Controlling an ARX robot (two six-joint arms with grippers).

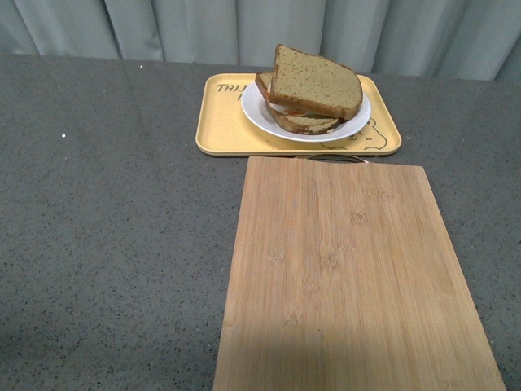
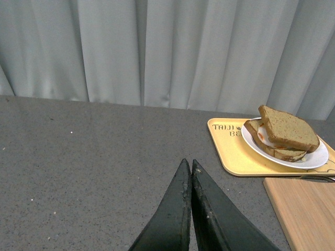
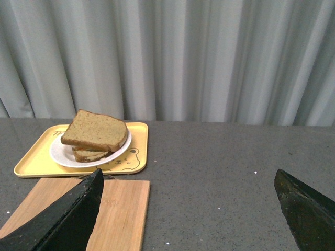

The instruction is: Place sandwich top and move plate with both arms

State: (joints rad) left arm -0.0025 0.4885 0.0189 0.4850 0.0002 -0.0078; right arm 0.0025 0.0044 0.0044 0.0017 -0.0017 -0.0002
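grey curtain behind, dark speckled counter (image 1: 106, 204) below. front view: yellow tray (image 1: 220, 134) at the far edge, white plate (image 1: 256, 114) on it, sandwich top (image 1: 316, 81) already laid over the stack, skewed and overhanging toward the right. bare board (image 1: 350, 277) just in front of the tray, a dark metal loop at its far edge. no arms in view.

left wrist view: left gripper (image 2: 189, 167) pinched to a point, nothing between the tips, hanging over bare counter well apart from the tray. plate (image 2: 314, 159) and top (image 2: 288, 128) off to one side, board corner (image 2: 303, 209) near.

right wrist view: right gripper (image 3: 188, 193) spread wide, empty, above the board (image 3: 120, 209) and counter. tray (image 3: 31, 162), plate (image 3: 57, 154) and top (image 3: 97, 130) farther off, in front of the curtain.

judging from this: bread placed; plate apparently yet to be moved, neither gripper near it. risks: skewed top sliding off if the plate tips or jerks; uneven lift from two sides spilling the stack; shallow rim slipping from pointed tips; tray dragged along; left gripper needing to part first or else nudging the rim.
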